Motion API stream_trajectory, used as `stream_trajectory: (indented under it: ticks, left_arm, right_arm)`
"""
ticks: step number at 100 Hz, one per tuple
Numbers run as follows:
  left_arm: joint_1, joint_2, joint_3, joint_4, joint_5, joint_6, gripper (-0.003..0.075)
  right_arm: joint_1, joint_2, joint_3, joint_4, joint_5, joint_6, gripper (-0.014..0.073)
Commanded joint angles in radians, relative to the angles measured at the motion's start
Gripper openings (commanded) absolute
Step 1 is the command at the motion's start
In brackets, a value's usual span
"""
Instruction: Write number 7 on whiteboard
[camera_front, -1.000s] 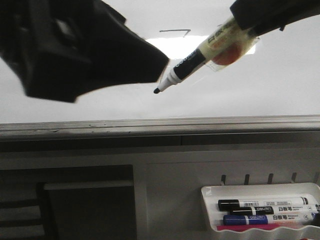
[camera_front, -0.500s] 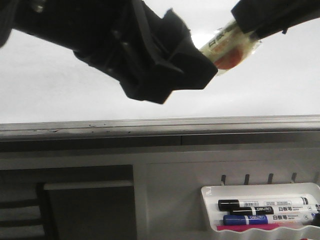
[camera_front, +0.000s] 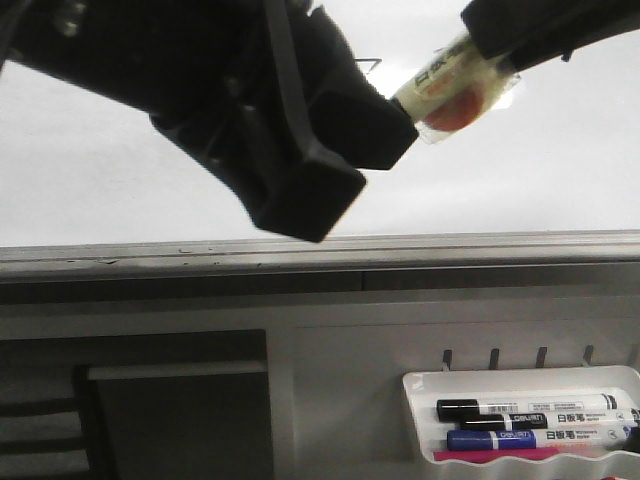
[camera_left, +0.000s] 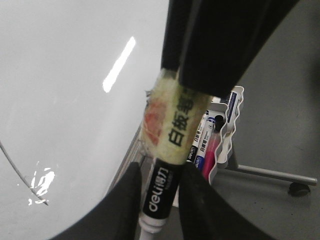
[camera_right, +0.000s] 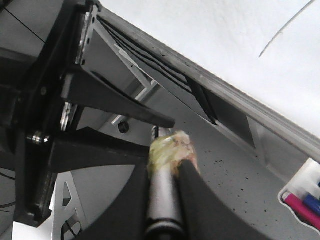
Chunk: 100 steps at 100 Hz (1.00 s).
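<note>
Both grippers on one marker in front of the whiteboard

Front: left gripper (camera_front: 375, 125) covers the tip end of the marker (camera_front: 440, 85), right gripper (camera_front: 490, 50) pinches its taped back end; whiteboard (camera_front: 560, 170) behind, only a corner of the number 7 (camera_front: 372, 64) shows beside the left arm; marker tray (camera_front: 420, 400) under the board's grey edge, toward the right. Left wrist: left fingers (camera_left: 125, 200) spread either side of the marker's black section (camera_left: 161, 192), contact unclear; a thin stroke (camera_left: 15, 170) on the board. Right wrist: right fingers (camera_right: 192, 200) pressed on the marker barrel (camera_right: 162, 200); left gripper's open fingers (camera_right: 120, 107) ahead
</note>
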<state>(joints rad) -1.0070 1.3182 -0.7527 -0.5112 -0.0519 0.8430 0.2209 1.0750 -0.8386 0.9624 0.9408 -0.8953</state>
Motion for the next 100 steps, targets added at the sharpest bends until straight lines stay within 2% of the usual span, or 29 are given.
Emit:
stream_trajectory:
  ticks: [1,13,25,30,37,50,57,67,74,88,100]
  left_arm:
    - [-0.003,-0.021,-0.033,0.003,-0.077,-0.001,0.0147]
    - [-0.003,-0.021,-0.034,0.003,-0.074,-0.001,0.0120]
    - [-0.003,-0.021,-0.034,0.003,-0.069,-0.001,-0.0022]
    - [-0.003,-0.021,-0.034,0.003,-0.067,-0.001,-0.0020]
    - [-0.003,-0.023,-0.034,0.003,-0.065,-0.001,-0.0020]
    - [-0.001,-0.039,-0.034,-0.038,-0.065,-0.001,-0.0020]
    - [0.006,-0.057,-0.034,-0.063,-0.060,-0.001,-0.0020]
    - [0.042,-0.100,-0.034,-0.110,-0.060,-0.001,-0.0020]
    - [0.085,-0.139,-0.032,-0.195,-0.056,-0.001,-0.0020]
    - [0.195,-0.218,-0.031,-0.450,-0.030,-0.001,-0.0020]
    - [0.276,-0.244,-0.031,-0.629,-0.044,-0.001,-0.0020]
  right_arm:
    - [0.001,-0.019,-0.031,0.072,0.051,-0.013,-0.0062]
    - [0.001,-0.019,-0.031,0.072,0.060,-0.013,-0.0062]
    - [0.001,-0.019,-0.031,0.078,0.060,-0.013,-0.0060]
    - [0.001,-0.019,-0.031,0.079,0.060,-0.013,-0.0039]
    - [0.001,-0.019,-0.031,0.079,0.060,-0.013,0.0050]
    - [0.001,-0.021,-0.031,0.079,0.053,-0.013,0.0325]
    - [-0.002,-0.037,-0.031,0.068,0.033,-0.013,0.0400]
    - [-0.037,-0.081,-0.031,0.018,-0.006,-0.013,0.0396]
    - [-0.085,-0.121,-0.031,-0.038,-0.039,-0.006,0.0396]
    - [-0.196,-0.217,-0.029,-0.201,-0.091,0.092,0.0396]
    - [-0.264,-0.281,-0.009,-0.226,-0.087,0.113,0.0396]
